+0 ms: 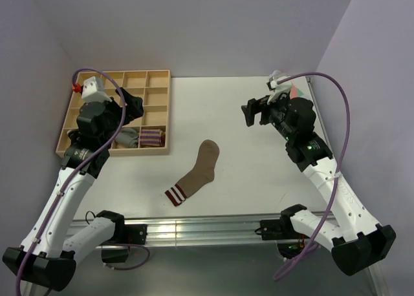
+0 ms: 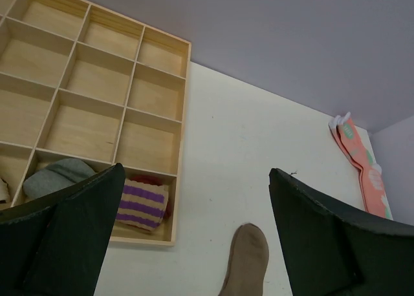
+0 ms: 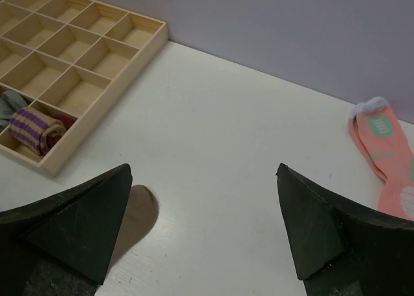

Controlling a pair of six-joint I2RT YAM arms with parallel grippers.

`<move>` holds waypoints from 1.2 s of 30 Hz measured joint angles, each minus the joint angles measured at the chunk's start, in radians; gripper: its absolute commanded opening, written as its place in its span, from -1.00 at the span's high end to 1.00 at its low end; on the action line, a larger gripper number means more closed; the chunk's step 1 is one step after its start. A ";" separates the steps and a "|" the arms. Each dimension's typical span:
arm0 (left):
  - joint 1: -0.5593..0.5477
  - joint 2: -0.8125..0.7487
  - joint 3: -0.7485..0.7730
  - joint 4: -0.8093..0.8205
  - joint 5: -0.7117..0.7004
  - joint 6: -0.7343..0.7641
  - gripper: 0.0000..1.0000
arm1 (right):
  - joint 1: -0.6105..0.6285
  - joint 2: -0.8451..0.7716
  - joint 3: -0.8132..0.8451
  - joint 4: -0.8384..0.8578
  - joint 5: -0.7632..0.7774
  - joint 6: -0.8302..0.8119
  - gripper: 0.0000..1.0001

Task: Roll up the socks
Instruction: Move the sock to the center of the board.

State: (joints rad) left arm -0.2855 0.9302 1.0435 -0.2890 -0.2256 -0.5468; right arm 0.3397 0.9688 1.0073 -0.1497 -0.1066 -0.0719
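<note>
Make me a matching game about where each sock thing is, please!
Things:
1. tan-brown sock
2. coral-pink sock
3. purple-striped bundle
4. grey bundle

Places:
A. in the near right corner compartment of the wooden tray
B. lying flat in the middle of the table
C. at the table's far right edge, by the wall
D. in the tray, one compartment in from that corner

Pairs: 1-B, 2-C, 3-A, 4-D
</note>
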 measured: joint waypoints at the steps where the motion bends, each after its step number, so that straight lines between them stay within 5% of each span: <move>1: 0.000 0.001 0.000 0.000 0.000 0.000 -0.99 | 0.000 0.000 0.000 0.000 0.000 0.000 -1.00; 13: -0.011 0.037 -0.021 0.032 0.035 -0.025 -0.92 | 0.028 0.079 0.028 -0.062 -0.007 -0.040 -0.94; 23: -0.142 0.029 -0.185 0.078 0.009 -0.102 -0.88 | 0.428 0.290 0.030 -0.113 0.065 -0.057 -0.36; 36: -0.146 -0.240 -0.441 -0.001 -0.224 -0.306 -0.95 | 0.858 0.522 -0.027 -0.152 0.195 -0.052 -0.02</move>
State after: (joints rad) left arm -0.4316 0.6903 0.6025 -0.2897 -0.4492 -0.8524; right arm 1.1973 1.4910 0.9806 -0.3019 0.0879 -0.1242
